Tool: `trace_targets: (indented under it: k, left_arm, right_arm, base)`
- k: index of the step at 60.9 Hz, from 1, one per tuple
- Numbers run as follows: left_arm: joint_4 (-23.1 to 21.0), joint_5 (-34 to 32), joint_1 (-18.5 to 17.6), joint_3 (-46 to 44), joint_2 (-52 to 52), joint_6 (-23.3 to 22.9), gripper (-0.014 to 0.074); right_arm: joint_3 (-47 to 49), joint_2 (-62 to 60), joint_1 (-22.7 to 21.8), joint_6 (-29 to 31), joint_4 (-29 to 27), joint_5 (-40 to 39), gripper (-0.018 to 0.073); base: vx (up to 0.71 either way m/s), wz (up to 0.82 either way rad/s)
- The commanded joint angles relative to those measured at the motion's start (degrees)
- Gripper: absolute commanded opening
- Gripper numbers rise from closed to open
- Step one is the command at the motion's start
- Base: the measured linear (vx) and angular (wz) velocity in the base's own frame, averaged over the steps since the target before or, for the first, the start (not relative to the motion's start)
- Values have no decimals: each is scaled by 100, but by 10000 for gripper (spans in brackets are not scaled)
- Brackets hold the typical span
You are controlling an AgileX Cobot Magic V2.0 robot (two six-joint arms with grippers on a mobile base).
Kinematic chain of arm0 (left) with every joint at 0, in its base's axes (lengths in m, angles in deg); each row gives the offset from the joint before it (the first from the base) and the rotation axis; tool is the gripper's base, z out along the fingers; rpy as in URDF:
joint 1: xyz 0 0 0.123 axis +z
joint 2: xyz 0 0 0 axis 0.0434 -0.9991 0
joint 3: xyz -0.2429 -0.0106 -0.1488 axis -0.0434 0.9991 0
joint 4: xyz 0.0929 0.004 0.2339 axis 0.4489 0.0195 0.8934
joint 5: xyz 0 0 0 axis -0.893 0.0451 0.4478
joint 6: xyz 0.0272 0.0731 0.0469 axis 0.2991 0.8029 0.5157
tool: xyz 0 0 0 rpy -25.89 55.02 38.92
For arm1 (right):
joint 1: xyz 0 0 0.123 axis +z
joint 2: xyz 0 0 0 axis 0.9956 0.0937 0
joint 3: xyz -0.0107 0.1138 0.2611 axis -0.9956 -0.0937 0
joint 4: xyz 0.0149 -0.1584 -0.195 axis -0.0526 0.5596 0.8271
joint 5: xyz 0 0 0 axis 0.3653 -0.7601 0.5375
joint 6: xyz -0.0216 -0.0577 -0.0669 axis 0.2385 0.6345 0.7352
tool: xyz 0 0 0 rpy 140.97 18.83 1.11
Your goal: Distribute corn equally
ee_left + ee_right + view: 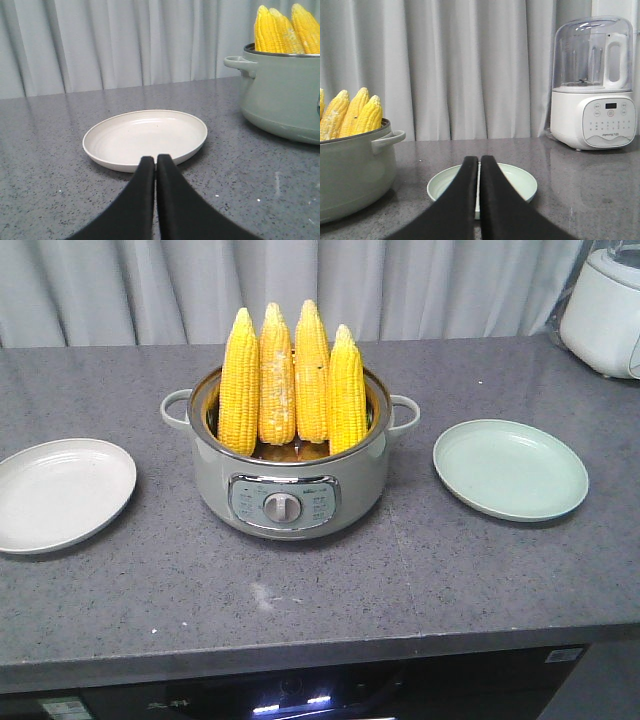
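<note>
The left gripper has its jaws pressed together with nothing between them, and the right gripper matches it: jaws closed and empty, only a hairline seam showing. Each hangs low over the worktop and points across a bare plate, the left at the white plate on the left side of the pot, the right at the green plate on the pot's right side. The pot is the landmark for everything else. It stands between the two plates and apart from both, with its dial facing the robot. All of the corn is inside it: four cobs side by side, standing on their butt ends with the pointed tips up, so their long axes run near vertical and well above the rim (the second from the left carries whitish patches). From the left jaws the corn lies forward and to the right; from the right jaws, forward and to the left. Neither arm looks clearly nearer, so I judge that each could serve its own half. Any pick will likely need the jaws opened and brought in above the rim to close across a cob's shaft. A blender stands to the pot's far right, before the curtain.
</note>
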Motion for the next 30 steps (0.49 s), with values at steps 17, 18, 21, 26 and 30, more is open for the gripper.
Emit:
trace_targets:
  k: [17, 18, 21, 26, 30]
  left_arm:
    - [-5, -428, 4, 18, 99, -48, -7]
    - [-5, -428, 4, 18, 99, -48, -7]
    - [-5, -428, 4, 18, 99, -48, -7]
    - [-5, -428, 4, 18, 99, -48, -7]
    - [-5, -428, 4, 18, 99, -48, -7]
  right_arm:
    - [-41, -22, -37, 34, 65, -396, -1]
    - [-41, -22, -37, 34, 65, -396, -1]
    - [-41, -22, -37, 34, 65, -396, -1]
    - [-41, -22, -37, 34, 65, -396, -1]
    - [-41, -22, -37, 34, 65, -396, -1]
  base:
    - [2, 0]
    - [3, 0]
    - [3, 0]
    - [3, 0]
    - [3, 0]
